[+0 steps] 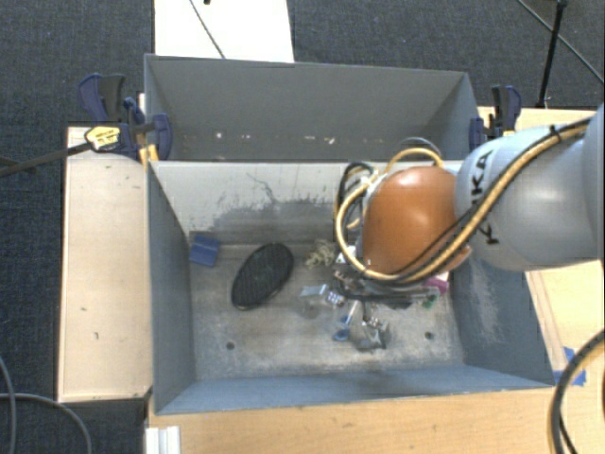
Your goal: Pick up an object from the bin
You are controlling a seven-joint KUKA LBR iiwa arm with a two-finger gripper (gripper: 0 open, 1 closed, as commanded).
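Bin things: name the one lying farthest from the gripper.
The small blue block by the left wall; the black oval lies nearer the gripper.

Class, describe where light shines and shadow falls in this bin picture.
Camera view: a soft sheen on the wrist's orange cover; shadow under it over the small heap by the gripper; the black oval object and blue block at left lie evenly lit.

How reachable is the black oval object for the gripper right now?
Likely yes: the black oval object lies alone on the bin floor, left of the gripper, which is over a small heap. Nothing stands between them.
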